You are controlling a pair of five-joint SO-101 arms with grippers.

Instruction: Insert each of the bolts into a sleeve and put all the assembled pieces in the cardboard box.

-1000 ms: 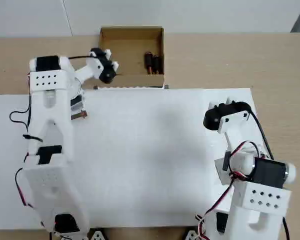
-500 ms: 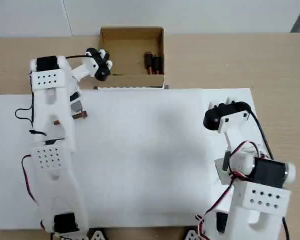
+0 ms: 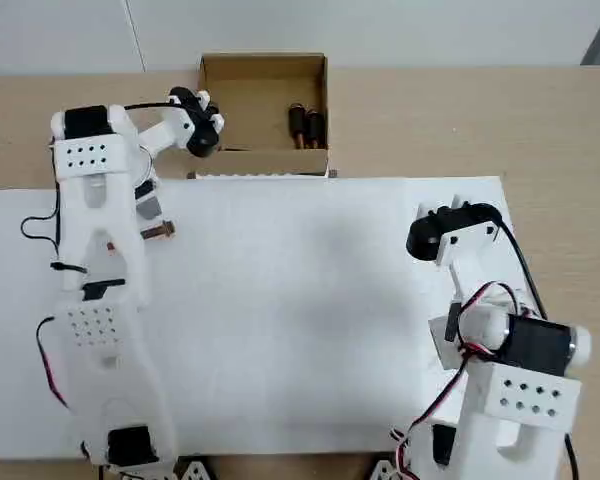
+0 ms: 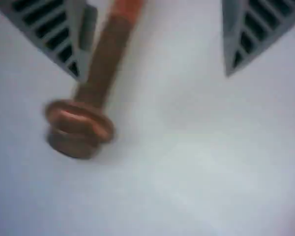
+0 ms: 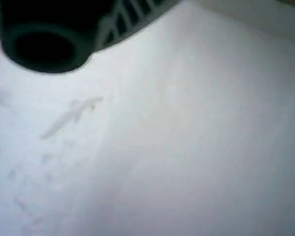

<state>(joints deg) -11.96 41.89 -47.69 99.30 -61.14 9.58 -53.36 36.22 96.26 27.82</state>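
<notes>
A copper bolt (image 4: 81,128) lies flat on the white sheet (image 3: 300,300) near its left edge (image 3: 161,230). My left gripper (image 4: 152,73) hangs open just above it, the shank close beside one finger (image 4: 54,34) and apart from the other. At the right of the sheet my right gripper (image 3: 432,240) is shut on a black sleeve (image 5: 46,46), whose open end shows just above the sheet. The cardboard box (image 3: 263,70) stands at the back, with dark assembled pieces (image 3: 305,123) in its right part.
The white sheet covers most of the wooden table (image 3: 540,120). The box's front wall (image 3: 265,160) meets the sheet's far edge. The left arm's black elbow motor (image 3: 195,130) hangs beside the box's left wall.
The left arm's upper block and black motor have shifted slightly up and left. The bolt lies in the same spot. The right arm has not moved.
</notes>
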